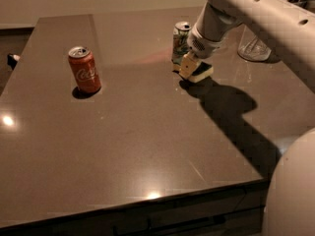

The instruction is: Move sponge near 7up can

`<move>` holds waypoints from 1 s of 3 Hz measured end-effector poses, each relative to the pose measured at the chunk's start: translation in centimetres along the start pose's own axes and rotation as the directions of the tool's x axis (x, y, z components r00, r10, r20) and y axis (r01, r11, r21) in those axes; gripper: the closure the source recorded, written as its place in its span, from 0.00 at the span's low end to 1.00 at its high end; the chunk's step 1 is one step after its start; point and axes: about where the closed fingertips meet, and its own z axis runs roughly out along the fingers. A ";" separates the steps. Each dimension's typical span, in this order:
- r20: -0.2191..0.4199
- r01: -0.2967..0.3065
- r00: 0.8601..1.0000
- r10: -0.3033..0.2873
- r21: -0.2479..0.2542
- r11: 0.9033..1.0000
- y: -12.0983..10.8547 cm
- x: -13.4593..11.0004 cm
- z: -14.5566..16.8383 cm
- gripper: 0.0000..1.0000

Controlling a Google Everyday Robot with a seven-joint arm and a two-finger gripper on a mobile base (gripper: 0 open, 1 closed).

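The 7up can (pixel 180 41), dark green, stands upright at the far middle of the brown table (pixel 128 132). The sponge (pixel 203 73), dark green over pale yellow foam, is low at the table surface just right of and in front of the can. My gripper (pixel 192 69) comes down from the upper right on the white arm and is opening to let go of the sponge; one pale finger (pixel 188 65) shows at its left end. The arm hides the can's right side.
A red Coca-Cola can (pixel 85 70) stands upright at the left of the table. A clear glass vessel (pixel 253 48) stands at the back right behind the arm. The table's front edge (pixel 147 200) runs along the bottom. The arm's shadow lies right of the sponge.
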 end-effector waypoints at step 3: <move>-0.003 0.004 1.000 -0.004 -0.006 1.000 0.2 -0.2 0.6 0.00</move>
